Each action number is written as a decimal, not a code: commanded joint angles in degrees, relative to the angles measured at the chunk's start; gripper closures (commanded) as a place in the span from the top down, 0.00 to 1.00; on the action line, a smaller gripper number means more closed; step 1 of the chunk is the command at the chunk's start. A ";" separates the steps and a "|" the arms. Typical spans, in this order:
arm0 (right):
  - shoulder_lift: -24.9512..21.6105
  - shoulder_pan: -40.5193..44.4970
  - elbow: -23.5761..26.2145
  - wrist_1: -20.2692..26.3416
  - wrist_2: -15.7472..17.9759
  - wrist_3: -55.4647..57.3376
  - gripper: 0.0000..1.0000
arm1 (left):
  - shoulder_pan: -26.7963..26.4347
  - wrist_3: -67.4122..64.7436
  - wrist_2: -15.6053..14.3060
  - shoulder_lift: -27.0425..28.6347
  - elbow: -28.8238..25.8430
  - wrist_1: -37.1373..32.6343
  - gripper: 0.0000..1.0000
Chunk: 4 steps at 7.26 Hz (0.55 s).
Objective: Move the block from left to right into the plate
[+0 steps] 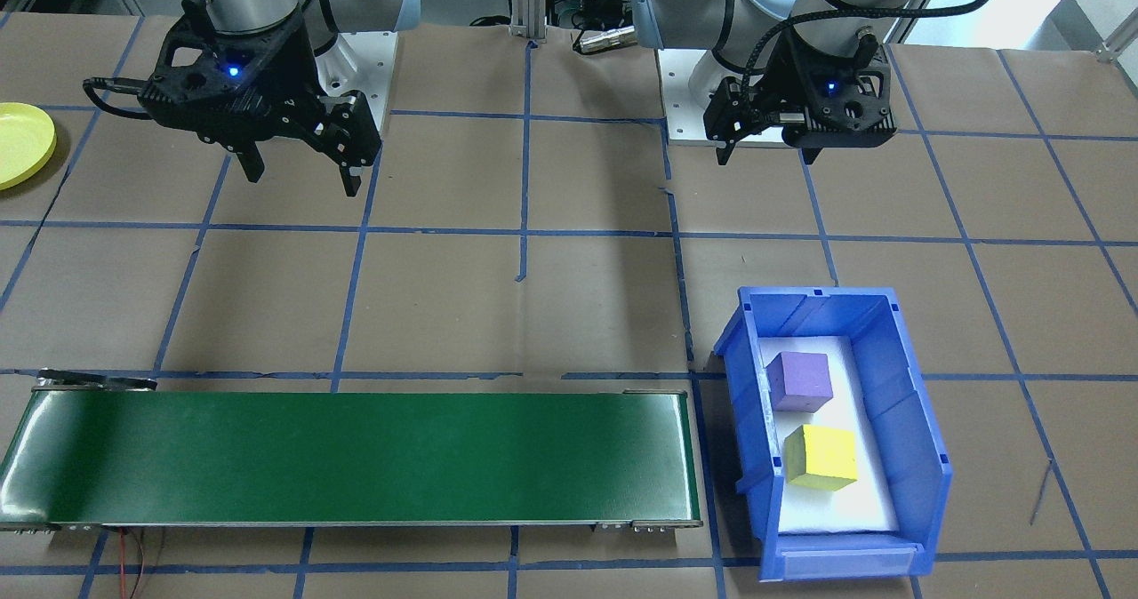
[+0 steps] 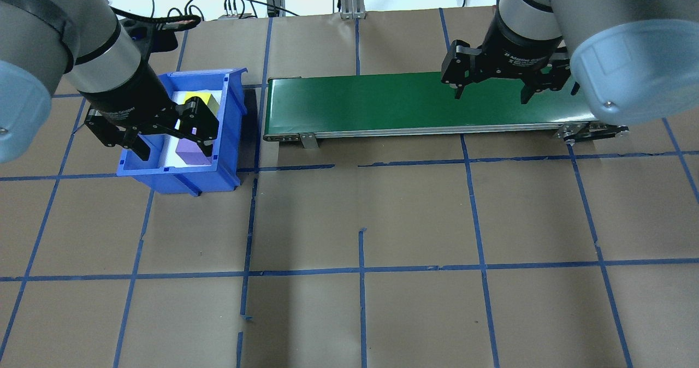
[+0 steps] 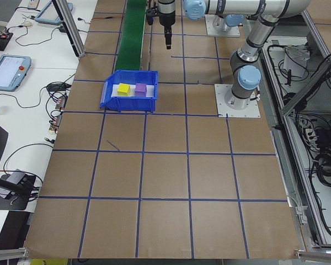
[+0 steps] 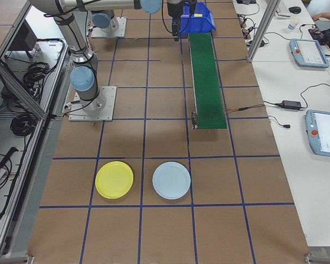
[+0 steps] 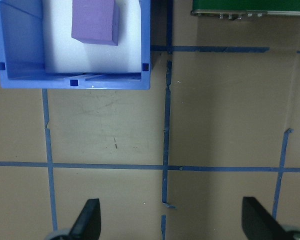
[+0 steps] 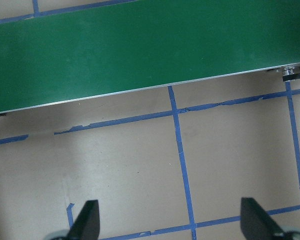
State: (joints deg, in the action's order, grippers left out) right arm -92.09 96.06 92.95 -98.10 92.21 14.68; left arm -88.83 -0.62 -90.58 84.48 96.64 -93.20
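While blocks (image 1: 798, 381) sit in bin (image 1: 920, 421), both end effectors spread

Front view cuts the yellow plate (image 1: 22, 144) at the left edge; overhead view doesn't frame it at all. Overhead: left gripper (image 2: 169, 141) hangs in front of the blue bin (image 2: 232, 128), covering most of the purple block (image 2: 191, 155) and part of the yellow block (image 2: 203, 100); left wrist view clips the purple block at the top edge. Both wrist views show only the fingertips (image 5: 88, 220) at the bottom edge, and the green conveyor (image 6: 140, 55) runs off frame.
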 commanded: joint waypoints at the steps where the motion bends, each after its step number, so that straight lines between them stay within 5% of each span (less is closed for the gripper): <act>1: -0.02 0.01 0.04 0.01 -0.01 0.00 1.00 | -0.03 0.27 0.31 0.16 0.04 0.64 1.00; 4: -0.02 0.01 0.04 0.01 0.16 0.00 1.00 | 0.94 1.41 0.23 0.33 -1.18 0.91 1.00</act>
State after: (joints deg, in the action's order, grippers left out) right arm -92.11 96.06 92.99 -98.09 92.30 14.67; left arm -88.39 0.23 -90.27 84.70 96.11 -92.41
